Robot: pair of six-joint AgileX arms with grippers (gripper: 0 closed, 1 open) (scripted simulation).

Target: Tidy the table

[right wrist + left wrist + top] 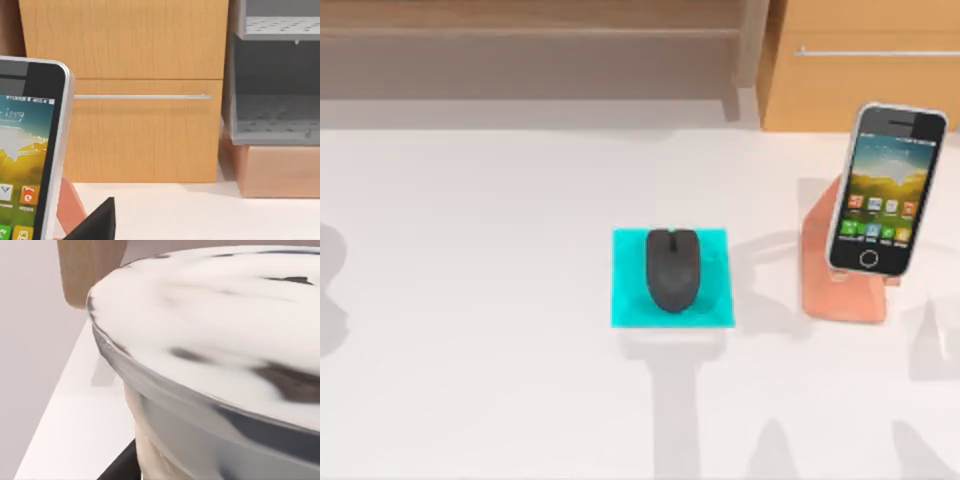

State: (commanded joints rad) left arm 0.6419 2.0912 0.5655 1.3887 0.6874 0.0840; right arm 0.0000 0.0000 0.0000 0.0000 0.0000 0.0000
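A: So, reading from the left: the table (470,330) is a broad white surface, bare on that side apart from grey arm shadows. Where is the left gripper?

B: It cannot be placed. The left wrist view looks along a rounded, glossy white body with a dark edge beneath it, and whether the fingers are wide or narrow cannot be told.

A: At the centre?

B: A black mouse (672,269) lies upright on a small cyan mat (630,305), its far end reaching the back edge, probably so that it has a fixed, tidy home.

A: And to the right?

B: A phone (884,188) leans tilted on an orange stand (820,270), screen lit and facing up, as a stand is meant to present it. Behind stands a wooden cabinet (860,90) with a metal handle (142,96).

A: The right gripper?

B: Only a dark tip (97,222) appears near the phone (27,150); its opening cannot be told. The table looks already tidy.
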